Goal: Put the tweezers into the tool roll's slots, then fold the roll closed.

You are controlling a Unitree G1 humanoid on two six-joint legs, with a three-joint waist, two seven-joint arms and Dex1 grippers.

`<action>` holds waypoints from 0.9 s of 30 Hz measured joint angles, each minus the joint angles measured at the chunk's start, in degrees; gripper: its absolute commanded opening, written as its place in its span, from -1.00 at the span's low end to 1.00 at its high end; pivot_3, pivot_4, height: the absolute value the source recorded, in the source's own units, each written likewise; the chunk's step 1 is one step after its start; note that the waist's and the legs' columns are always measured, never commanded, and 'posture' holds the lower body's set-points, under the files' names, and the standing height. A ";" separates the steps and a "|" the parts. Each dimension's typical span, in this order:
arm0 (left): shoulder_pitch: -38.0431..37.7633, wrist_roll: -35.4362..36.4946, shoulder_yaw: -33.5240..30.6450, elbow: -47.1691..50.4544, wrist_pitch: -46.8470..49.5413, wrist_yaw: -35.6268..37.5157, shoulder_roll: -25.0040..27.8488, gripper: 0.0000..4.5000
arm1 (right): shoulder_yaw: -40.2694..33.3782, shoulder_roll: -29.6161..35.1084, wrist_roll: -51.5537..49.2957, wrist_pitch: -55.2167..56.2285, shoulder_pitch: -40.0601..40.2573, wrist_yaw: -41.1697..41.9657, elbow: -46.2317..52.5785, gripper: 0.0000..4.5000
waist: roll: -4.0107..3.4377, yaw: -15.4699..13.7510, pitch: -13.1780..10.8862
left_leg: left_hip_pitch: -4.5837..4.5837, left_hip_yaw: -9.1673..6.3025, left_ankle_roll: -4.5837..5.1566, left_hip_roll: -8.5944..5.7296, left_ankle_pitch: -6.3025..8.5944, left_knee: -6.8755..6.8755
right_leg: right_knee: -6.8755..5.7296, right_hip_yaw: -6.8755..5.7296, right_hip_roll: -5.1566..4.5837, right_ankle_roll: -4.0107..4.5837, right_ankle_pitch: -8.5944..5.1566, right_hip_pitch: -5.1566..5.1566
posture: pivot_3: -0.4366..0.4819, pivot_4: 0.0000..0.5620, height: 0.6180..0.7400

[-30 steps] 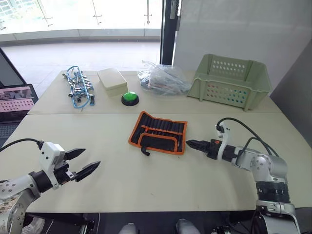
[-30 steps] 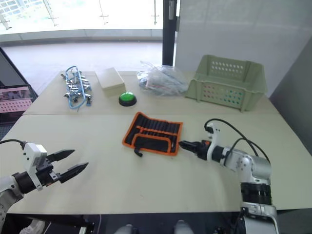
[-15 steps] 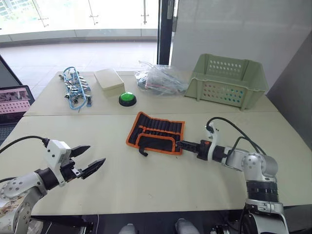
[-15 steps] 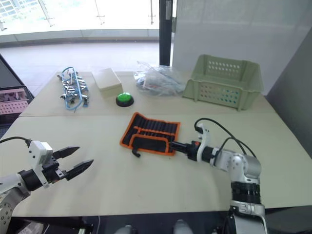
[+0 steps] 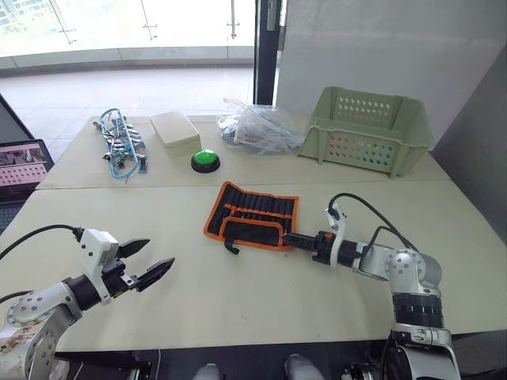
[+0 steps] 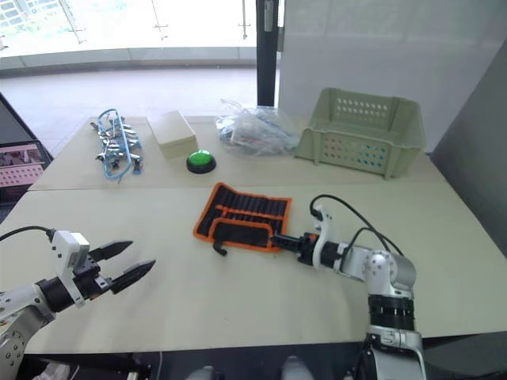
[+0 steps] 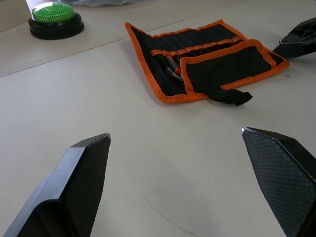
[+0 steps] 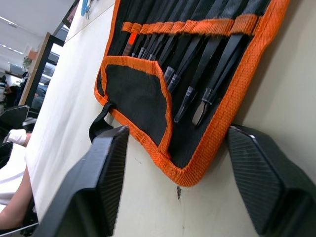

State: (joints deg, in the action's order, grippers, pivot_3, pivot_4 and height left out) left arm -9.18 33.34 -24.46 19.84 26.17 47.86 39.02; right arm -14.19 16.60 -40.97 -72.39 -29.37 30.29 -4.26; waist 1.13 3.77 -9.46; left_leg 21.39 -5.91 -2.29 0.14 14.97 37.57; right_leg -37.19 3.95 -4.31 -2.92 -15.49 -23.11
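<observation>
Tool roll point(image 5: 253, 215) flat on the desk point(image 5: 238, 293) near its middle, black with orange edging, partly folded: one flap laid over the lower half, a short black strap point(image 5: 231, 246) sticking out at the near edge. Tweezers point(image 8: 207, 74) already tucked side by side in the slots, tips showing below the orange band in the right wrist view. Right gripper point(image 5: 290, 237) low on the desk at the roll's right near corner, fingers partway open and closing, one either side of that orange corner, closed on nothing. Left gripper point(image 5: 147, 261) hovering over bare desk well to the left of the roll, fingers wide apart, holding nothing. Along the far side: green push button point(image 5: 205, 161), pale box point(image 5: 178, 132), tangle of blue-and-silver clips point(image 5: 119, 145), clear plastic bag point(image 5: 260, 130), pale green perforated basket point(image 5: 370, 131).
</observation>
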 measured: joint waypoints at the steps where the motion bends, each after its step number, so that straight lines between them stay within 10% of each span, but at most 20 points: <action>1: -0.07 0.00 0.00 0.08 0.00 0.00 0.00 1.00 | 0.12 -0.21 -0.34 -0.43 0.06 0.00 -0.24 -0.31 | 0.00 0.01 0.00 | 0.00 0.00 0.00 0.00 0.00 -0.01 | 0.00 0.00 0.00 0.00 0.00 0.00 | -0.05 -0.47 1.00; 6: -0.48 0.01 0.00 0.53 0.00 -0.03 0.00 1.00 | 0.23 -0.46 -1.69 -0.71 0.26 0.84 0.55 -0.97 | 0.06 0.02 0.03 | -0.04 0.01 0.00 0.00 0.00 -0.01 | 0.02 0.00 -0.01 0.00 0.00 0.06 | -0.05 -0.47 1.00; 17: -0.77 0.08 0.71 0.62 -0.01 0.89 0.10 1.00 | 0.60 2.66 -3.28 -0.31 2.36 2.11 1.83 -0.97 | 0.06 -1.07 0.04 | -0.07 0.01 0.00 -0.11 0.00 0.00 | 0.05 0.00 -0.10 0.00 0.00 0.13 | -0.05 -0.47 1.00; 27: 0.19 0.34 4.53 0.44 0.31 3.05 0.12 1.00 | 5.63 22.37 -0.75 1.34 4.81 13.15 0.04 -0.97 | -0.01 -2.37 -0.02 | 0.12 0.01 0.00 -0.16 0.00 0.09 | 0.11 0.00 -0.11 -0.02 -0.01 0.04 | -0.05 -0.47 1.00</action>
State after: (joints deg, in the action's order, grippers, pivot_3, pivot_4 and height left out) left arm -9.00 33.68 -19.93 20.28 26.48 50.90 39.14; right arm -8.57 38.97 -41.72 -71.05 -24.55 43.44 -4.23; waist 1.13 1.40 -9.48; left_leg 21.51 -5.90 -2.29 -0.02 14.97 37.65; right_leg -37.08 3.95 -4.42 -2.94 -15.50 -23.08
